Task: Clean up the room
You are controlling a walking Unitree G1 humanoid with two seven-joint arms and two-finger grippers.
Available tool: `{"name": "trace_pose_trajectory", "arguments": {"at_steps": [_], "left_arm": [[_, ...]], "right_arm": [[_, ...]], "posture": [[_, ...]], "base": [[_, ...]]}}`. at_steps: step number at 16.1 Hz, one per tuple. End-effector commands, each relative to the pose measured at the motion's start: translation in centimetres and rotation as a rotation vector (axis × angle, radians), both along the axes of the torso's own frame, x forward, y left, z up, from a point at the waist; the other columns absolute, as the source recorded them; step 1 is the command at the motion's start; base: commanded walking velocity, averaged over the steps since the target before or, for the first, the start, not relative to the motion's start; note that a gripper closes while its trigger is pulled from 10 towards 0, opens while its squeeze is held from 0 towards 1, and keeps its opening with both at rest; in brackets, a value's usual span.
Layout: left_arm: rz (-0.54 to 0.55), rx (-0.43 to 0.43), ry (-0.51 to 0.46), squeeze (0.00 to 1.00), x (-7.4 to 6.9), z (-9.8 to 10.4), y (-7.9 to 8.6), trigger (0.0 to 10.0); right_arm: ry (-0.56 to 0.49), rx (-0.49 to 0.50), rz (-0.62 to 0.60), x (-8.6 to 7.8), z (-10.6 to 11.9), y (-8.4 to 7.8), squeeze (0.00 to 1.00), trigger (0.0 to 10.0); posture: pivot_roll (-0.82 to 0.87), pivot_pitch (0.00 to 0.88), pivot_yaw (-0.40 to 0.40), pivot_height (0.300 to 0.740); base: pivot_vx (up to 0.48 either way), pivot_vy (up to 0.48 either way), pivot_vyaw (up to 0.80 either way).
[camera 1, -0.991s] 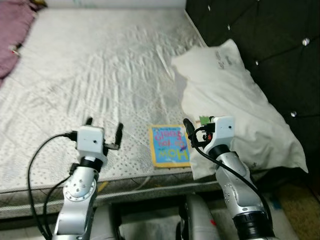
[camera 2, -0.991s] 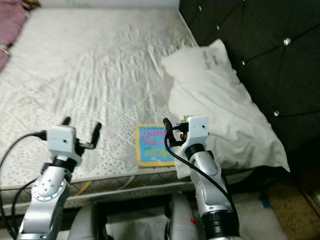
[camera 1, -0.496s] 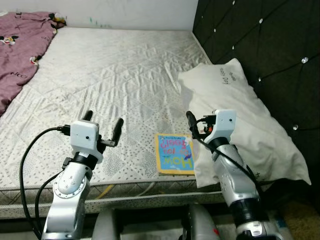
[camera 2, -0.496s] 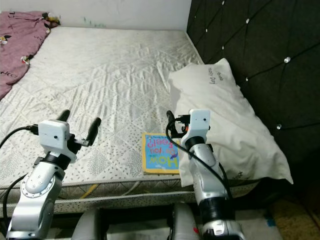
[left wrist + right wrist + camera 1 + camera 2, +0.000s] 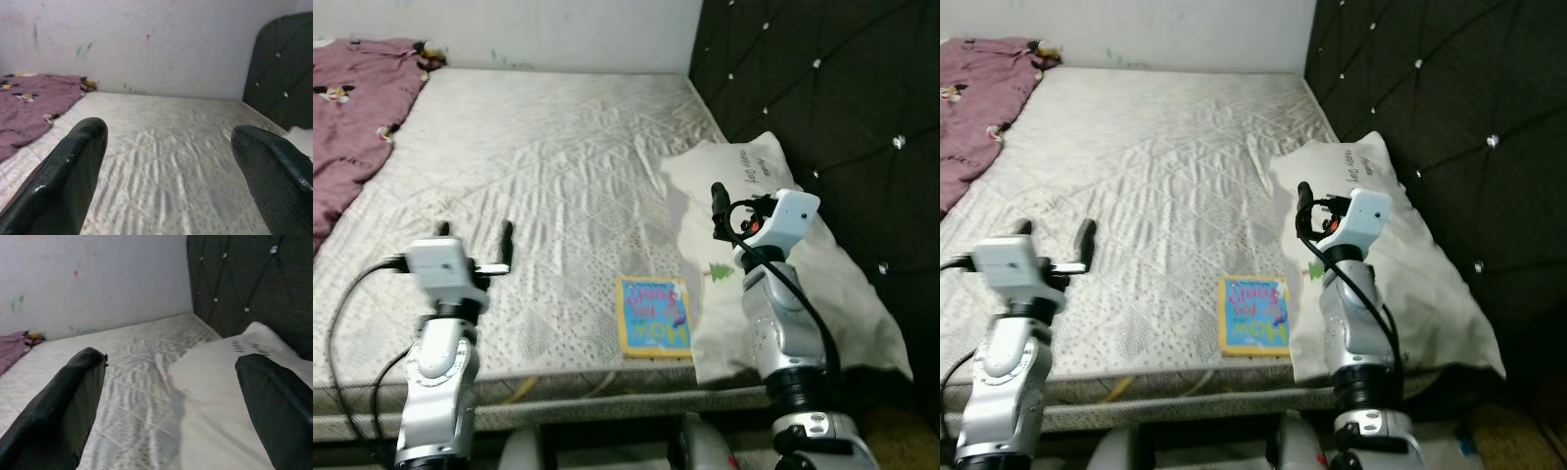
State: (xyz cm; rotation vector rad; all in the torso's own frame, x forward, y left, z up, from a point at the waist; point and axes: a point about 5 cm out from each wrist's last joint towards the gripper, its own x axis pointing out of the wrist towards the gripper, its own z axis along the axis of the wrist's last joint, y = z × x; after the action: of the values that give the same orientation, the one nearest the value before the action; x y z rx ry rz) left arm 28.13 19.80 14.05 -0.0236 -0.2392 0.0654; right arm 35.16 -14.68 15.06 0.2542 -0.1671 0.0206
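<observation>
Two end effectors raised over the bed (image 5: pixel 558 137).
Left end effector (image 5: pixel 168 171) and right end effector (image 5: pixel 171 401) spread wide, empty; book (image 5: pixel 653 315) beside pillow (image 5: pixel 822 284).

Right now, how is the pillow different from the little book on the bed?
The pillow is white, soft and lumpy; the book is flat, with a blue cover and yellow border. The pillow is much bigger and lies against the dark headboard; the book sits beside it near the mattress edge. Both rest on the mattress.

Both silver arms rise from the lower frame, left gripper (image 5: pixel 475 235) lower left, right gripper (image 5: pixel 171 406) right of centre, jaws spread wide, empty.
</observation>
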Motion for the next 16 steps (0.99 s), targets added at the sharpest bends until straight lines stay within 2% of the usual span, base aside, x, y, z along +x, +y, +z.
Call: {"name": "trace_pose_trajectory", "arguments": {"at_steps": [1, 2, 4, 5, 6, 7, 9, 10, 11, 12, 14, 16], "left_arm": [[-0.033, -0.007, -0.012, 0.0, 0.6, 0.5, -1.0, 10.0], [-0.063, 0.018, -0.008, 0.0, 0.8, 0.6, -1.4, 10.0], [-0.09, 0.137, 0.048, 0.0, 1.3, 0.5, -1.5, 10.0], [-0.152, 0.159, 0.102, 0.0, 1.3, 0.3, -1.5, 10.0], [-0.223, 0.244, 0.112, 0.0, 1.1, 0.1, -1.6, 10.0], [-0.274, 0.262, 0.121, 0.0, 1.1, -0.3, -1.7, 10.0], [-0.186, 0.153, 0.089, 0.0, 1.6, 0.4, -1.8, 10.0], [-0.101, 0.114, 0.066, 0.0, 1.7, 0.5, -1.9, 10.0], [-0.063, 0.109, 0.073, 0.0, 1.6, 0.4, -2.1, 10.0], [-0.041, 0.06, 0.097, 0.0, 1.5, 0.1, -2.2, 10.0], [0.009, 0.059, 0.073, 0.0, 1.0, 0.2, -2.1, 10.0], [-0.017, 0.084, 0.063, 0.0, 0.7, 0.1, -2.4, 10.0]], "right_arm": [[-0.028, 0.015, -0.001, 0.1, 0.5, 0.4, 0.0, 10.0], [-0.027, 0.014, 0.005, 0.1, 0.4, 0.7, 0.0, 10.0], [-0.009, 0.014, 0.017, 0.1, 0.0, 1.1, 0.0, 10.0], [-0.012, 0.008, 0.037, 0.3, 0.3, 1.4, 0.0, 10.0], [-0.015, -0.01, 0.045, 0.3, 0.2, 1.5, 0.0, 10.0], [0.002, -0.013, 0.029, 0.3, -0.3, 1.3, 0.0, 10.0], [0.002, -0.008, -0.02, -0.2, -0.5, 0.8, 0.0, 10.0], [0.005, -0.008, -0.027, -0.4, -0.6, 0.6, 0.0, 10.0], [0.008, -0.014, -0.027, -0.6, -0.7, 0.5, 0.0, 10.0], [0.018, -0.027, -0.03, -0.7, -0.9, 0.2, 0.0, 10.0], [0.022, -0.042, -0.038, -1.1, -0.9, -0.2, 0.0, 10.0], [0.022, -0.061, -0.049, -1.5, -0.9, -0.6, 0.0, 10.0]], "posture": [[-0.02, 0.0, -0.019, 0.712], [-0.01, 0.0, -0.02, 0.722], [0.02, 0.0, -0.031, 0.74], [0.03, 0.0, -0.036, 0.74], [0.05, 0.0, -0.033, 0.74], [0.05, 0.0, -0.024, 0.74], [0.02, 0.0, -0.012, 0.74], [0.01, 0.005, -0.015, 0.74], [0.0, 0.017, -0.023, 0.74], [-0.01, 0.036, -0.034, 0.74], [-0.03, 0.052, -0.039, 0.74], [-0.05, 0.076, -0.034, 0.74]], "base": [[0.0, 0.0, 0.0], [0.0, 0.0, 0.0], [0.0, 0.0, 0.0], [0.0, 0.0, 0.0], [0.0, 0.0, 0.0], [0.0, 0.0, 0.0], [0.0, 0.0, 0.0], [0.0, 0.0, 0.0], [0.0, 0.0, 0.0], [0.0, 0.0, 0.0], [0.0, 0.0, 0.0], [0.0, 0.0, 0.0]]}}
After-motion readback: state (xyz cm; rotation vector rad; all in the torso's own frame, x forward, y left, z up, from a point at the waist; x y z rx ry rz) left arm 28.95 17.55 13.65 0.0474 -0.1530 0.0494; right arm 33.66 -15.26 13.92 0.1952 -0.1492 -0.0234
